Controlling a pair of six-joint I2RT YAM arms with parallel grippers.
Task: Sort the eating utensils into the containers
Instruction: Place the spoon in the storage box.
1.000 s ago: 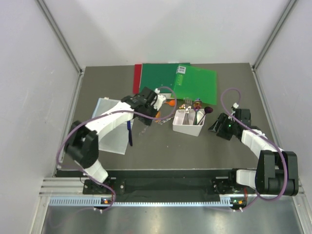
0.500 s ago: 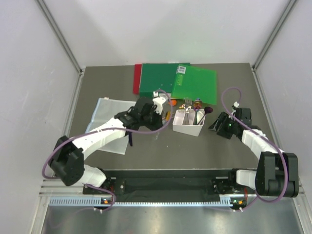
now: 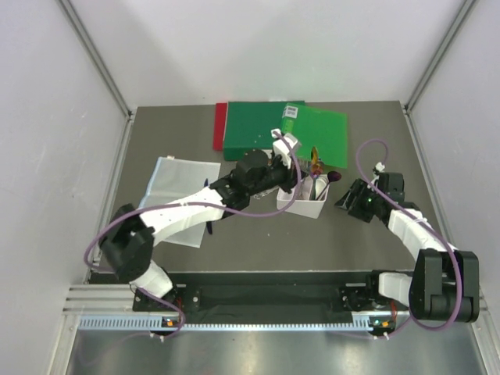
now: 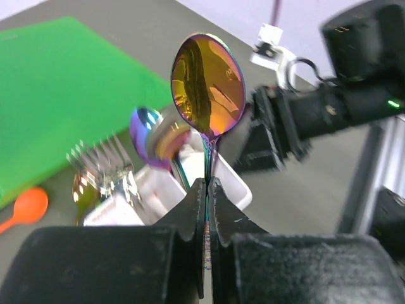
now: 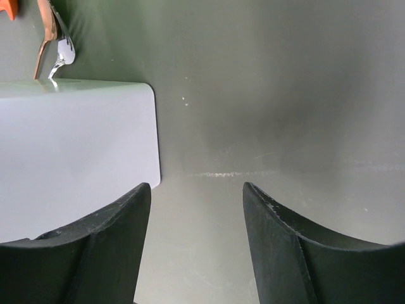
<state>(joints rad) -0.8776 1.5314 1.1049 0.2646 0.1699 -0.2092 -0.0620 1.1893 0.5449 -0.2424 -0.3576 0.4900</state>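
Observation:
My left gripper (image 4: 207,185) is shut on the thin handle of a rainbow-metallic spoon (image 4: 207,85), whose bowl stands upright above the white bin (image 4: 235,185). From above, the same spoon (image 3: 315,159) hangs over the bin (image 3: 291,206). Silver forks (image 4: 104,161) and another rainbow spoon (image 4: 152,136) stand in the bin. An orange spoon (image 4: 28,206) lies on the table beyond it. My right gripper (image 5: 196,196) stands open and holds nothing, low on the table just right of the bin's wall (image 5: 76,158).
Green folders (image 3: 285,129) over a red one (image 3: 219,125) lie at the back. A clear plastic sheet (image 3: 176,199) lies at the left, with a dark blue utensil (image 3: 208,225) at its right edge, partly under my left arm. A purple spoon (image 3: 334,176) sticks out over the bin's right rim.
My left arm has swung right from beside the clear sheet to over the bin, with the rainbow spoon in its grip. The right arm has stayed still.

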